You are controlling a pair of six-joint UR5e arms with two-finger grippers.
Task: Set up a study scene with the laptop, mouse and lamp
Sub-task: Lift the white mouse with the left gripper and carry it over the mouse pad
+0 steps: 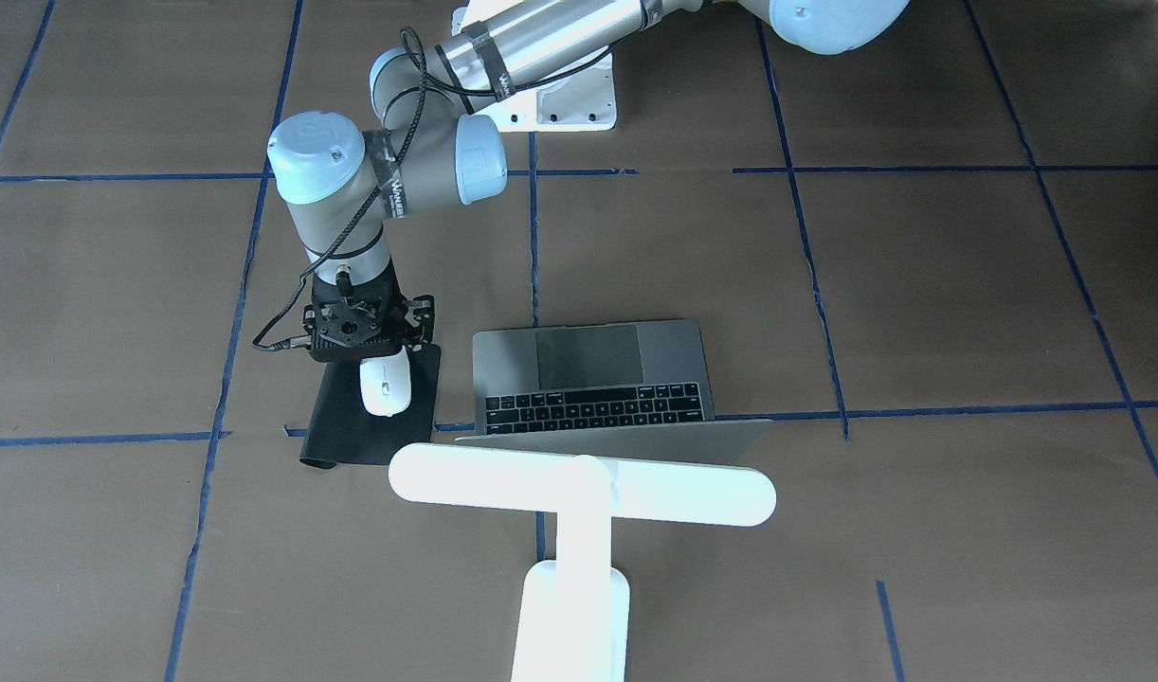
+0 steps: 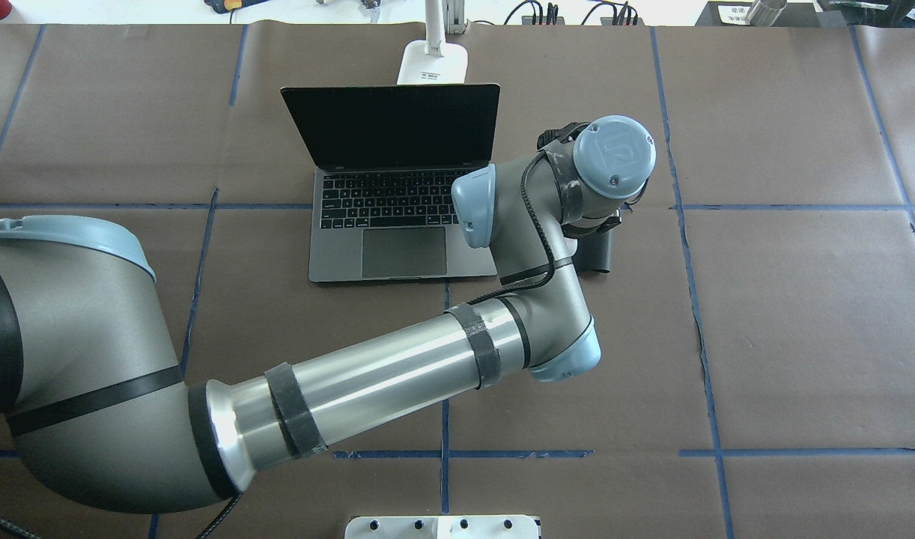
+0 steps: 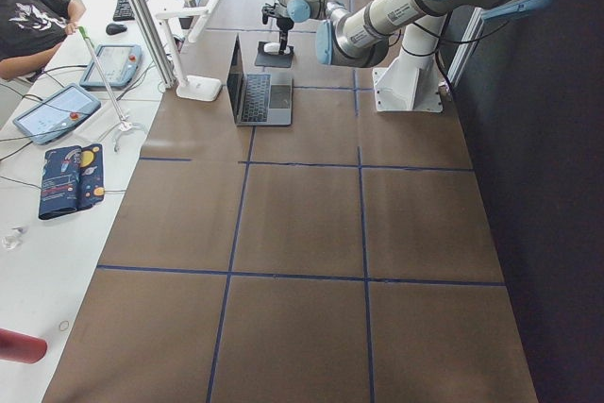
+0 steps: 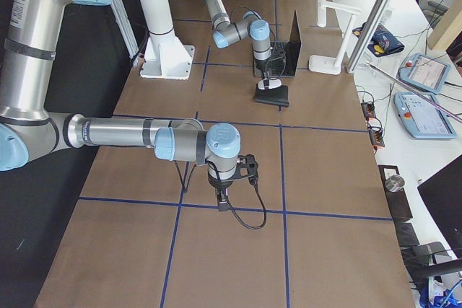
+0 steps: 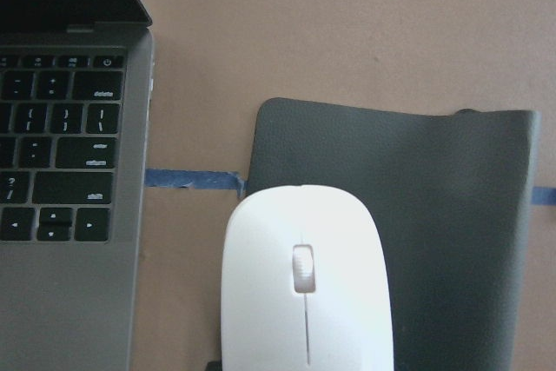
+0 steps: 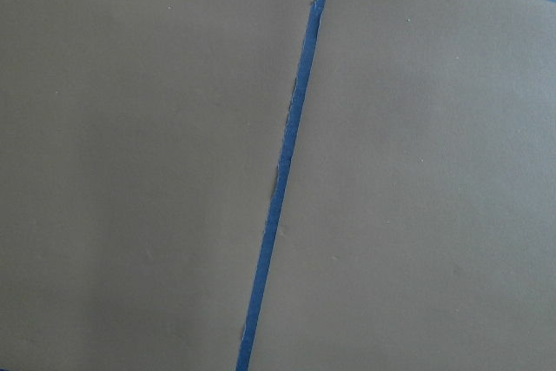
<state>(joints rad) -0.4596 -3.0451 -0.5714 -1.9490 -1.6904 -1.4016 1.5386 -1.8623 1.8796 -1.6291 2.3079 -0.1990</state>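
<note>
At the laptop's (image 2: 386,251) three o'clock, the left jaws, partly open, seemingly set the mouse (image 1: 385,384) on the mat (image 1: 352,436); a clean release seemed due.

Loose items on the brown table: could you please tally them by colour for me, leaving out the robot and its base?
White: 2, the mouse and the lamp
Grey: 1, the laptop
Black: 1, the mat under the mouse
Total: 4
</note>
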